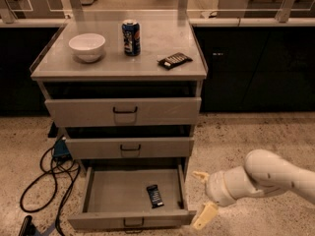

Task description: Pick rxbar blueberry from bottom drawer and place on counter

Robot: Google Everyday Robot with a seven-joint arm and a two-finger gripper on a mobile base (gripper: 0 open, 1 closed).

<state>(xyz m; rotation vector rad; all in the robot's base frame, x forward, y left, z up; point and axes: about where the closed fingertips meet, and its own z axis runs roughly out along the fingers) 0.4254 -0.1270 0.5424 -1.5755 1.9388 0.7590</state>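
Observation:
The rxbar blueberry [154,195] lies flat in the right half of the bottom drawer [108,193], which is pulled open. The counter [113,58] tops the cabinet. My gripper [202,195] is open, with one finger [200,175] up and one finger [204,216] down. It hangs low, just right of the drawer's right wall, apart from the bar and holding nothing.
On the counter stand a white bowl [87,46], a blue can [131,37] and a black bar with white stripes [174,60]. The two upper drawers [123,112] stick out slightly. Black cables [47,176] lie on the floor left of the cabinet.

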